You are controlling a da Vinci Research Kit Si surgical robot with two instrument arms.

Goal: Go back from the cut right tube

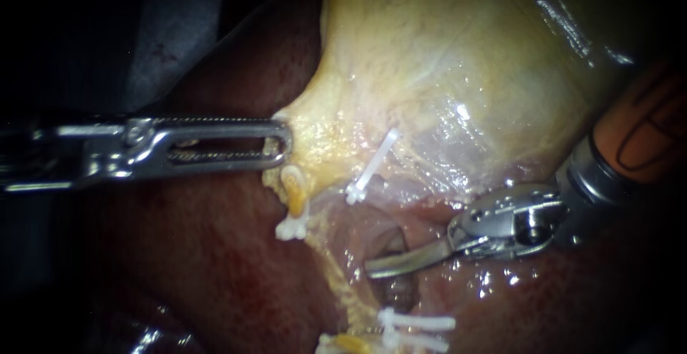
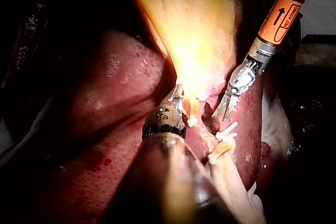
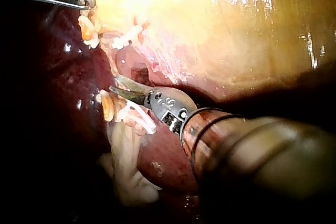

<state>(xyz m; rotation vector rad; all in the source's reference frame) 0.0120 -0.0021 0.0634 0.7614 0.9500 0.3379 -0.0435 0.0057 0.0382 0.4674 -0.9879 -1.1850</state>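
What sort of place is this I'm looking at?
Probably a surgical bench: liver and gallbladder lie close up, the left instrument and right instrument reach in, and white clips sit on tubes.

Bright light falls on the middle of the endoscope view, throwing wet glints, and fades to near black along the left edge and in the corners. At upper left a dull grey surface [image 1: 172, 39] shows dimly.

Right tube [image 1: 395, 295] seemingly severed, white clips [image 1: 368, 169] on both stumps.
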